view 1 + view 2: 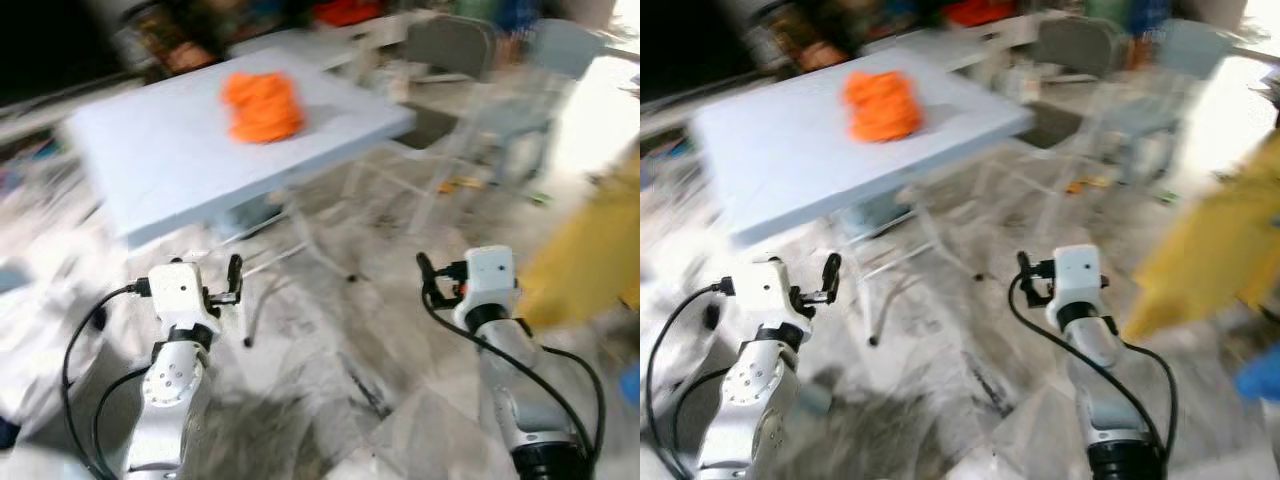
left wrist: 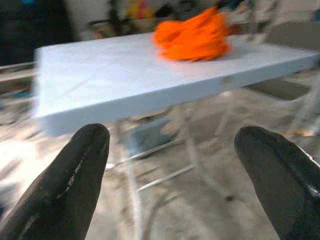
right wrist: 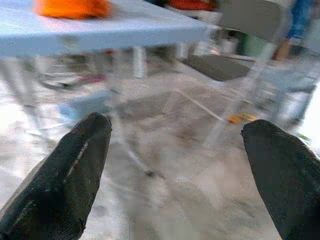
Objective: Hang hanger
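Left gripper (image 1: 236, 280), lower left of frame: fingers (image 2: 75, 185) spread wide, nothing between them. Right gripper (image 1: 428, 285), lower right of centre: fingers (image 3: 70, 175) likewise spread wide, empty. Both raised over marbled floor (image 1: 330, 350), well short of table (image 1: 160, 160).

Table: pale blue folding type, upper left to centre, on thin metal legs. Orange bundle (image 1: 262, 105) on top, toward far side; soft, crumpled, probably cloth. Hanger: not made out anywhere; whole scene motion-blurred, so possibly under or within bundle, cannot tell.

Handling, as judgement only: hanger likely light and stiff, hook narrow and prone to slip; best held at neck just under hook or on straight shoulder bar. If clothed, fabric soft, apt to drag and shift.

Grey chair (image 1: 445, 60), upper right, beyond table. Yellow cloth (image 1: 590, 250), right edge.

Head views: both arms, table top, chair, yellow cloth together. Left wrist view: table edge and bundle (image 2: 192, 37) from low down, legs beneath. Right wrist view: near edge of table and space beneath, chair seat (image 3: 220, 65), small orange scrap (image 3: 239, 118) on floor.
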